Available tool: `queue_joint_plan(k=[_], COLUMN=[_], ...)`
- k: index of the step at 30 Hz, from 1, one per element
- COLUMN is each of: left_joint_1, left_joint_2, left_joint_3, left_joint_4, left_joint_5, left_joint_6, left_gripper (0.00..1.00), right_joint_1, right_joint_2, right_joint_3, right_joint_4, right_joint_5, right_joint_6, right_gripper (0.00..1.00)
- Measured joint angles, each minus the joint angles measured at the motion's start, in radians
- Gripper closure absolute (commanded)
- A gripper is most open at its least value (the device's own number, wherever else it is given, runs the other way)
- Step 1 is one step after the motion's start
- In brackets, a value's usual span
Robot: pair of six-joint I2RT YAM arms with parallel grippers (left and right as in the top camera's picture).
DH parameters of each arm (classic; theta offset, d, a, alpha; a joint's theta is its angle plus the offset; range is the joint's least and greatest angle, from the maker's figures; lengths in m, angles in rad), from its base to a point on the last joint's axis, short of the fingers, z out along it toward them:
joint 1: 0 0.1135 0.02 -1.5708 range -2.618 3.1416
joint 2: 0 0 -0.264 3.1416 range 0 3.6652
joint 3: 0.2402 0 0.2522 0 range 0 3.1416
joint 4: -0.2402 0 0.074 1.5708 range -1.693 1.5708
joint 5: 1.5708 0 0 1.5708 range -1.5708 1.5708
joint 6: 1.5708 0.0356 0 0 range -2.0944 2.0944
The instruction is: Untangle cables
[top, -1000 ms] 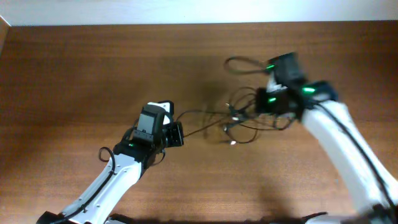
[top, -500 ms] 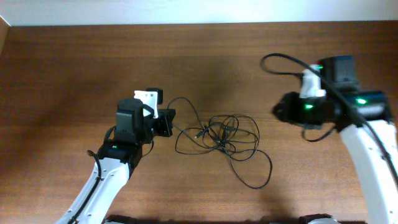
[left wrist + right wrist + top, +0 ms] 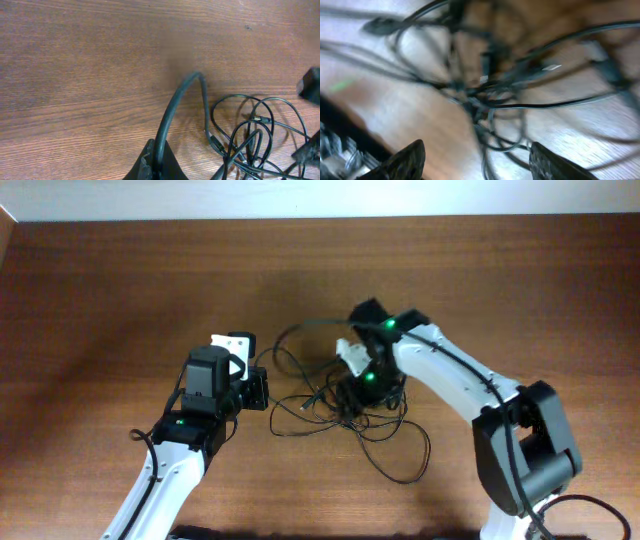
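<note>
The cables (image 3: 345, 405) lie in one messy heap on the table (image 3: 120, 290). Just left of the heap, the left gripper (image 3: 155, 162) pinches one of the cables tight. Right above the heap, the right gripper (image 3: 480, 160) has its fingers wide apart. If it grabs many cables at once and pulls, the heap may knot tighter. No words or labels can be read.

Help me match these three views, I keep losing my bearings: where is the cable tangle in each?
Overhead: cable tangle at picture centre, partly under the right claw.
Left wrist: tangle in the lower right; one strand runs into the left claw at bottom centre.
Right wrist: blurred tangle fills most of the frame, above the open claw fingers.
Shared landmark: the brown wood table beneath it.
</note>
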Motion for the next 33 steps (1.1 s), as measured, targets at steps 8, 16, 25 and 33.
queue_joint_plan(k=[8,16,25,33], left_joint_1=[0.000,0.000,-0.025,0.104], left_joint_2=[0.000,-0.134,-0.420,-0.489], left_joint_3=[0.000,0.000,0.163,0.262], left_joint_4=[0.002,0.034,-0.031,-0.026], left_joint_5=[-0.004,0.010,0.040,-0.402], left_joint_6=[0.000,0.000,0.120,0.131], left_gripper=[1.00,1.00,1.00,1.00], right_joint_1=[0.016,0.017,-0.379,-0.789], right_joint_2=[0.000,0.000,-0.081,-0.253], right_joint_3=[-0.001,-0.116,-0.025,0.036], right_joint_4=[-0.031,0.042,-0.018,-0.054], right_joint_5=[0.041,0.093,0.185,0.126], right_joint_6=[-0.206,-0.198,0.103,0.160], right_gripper=[0.53,0.96,0.96,0.94])
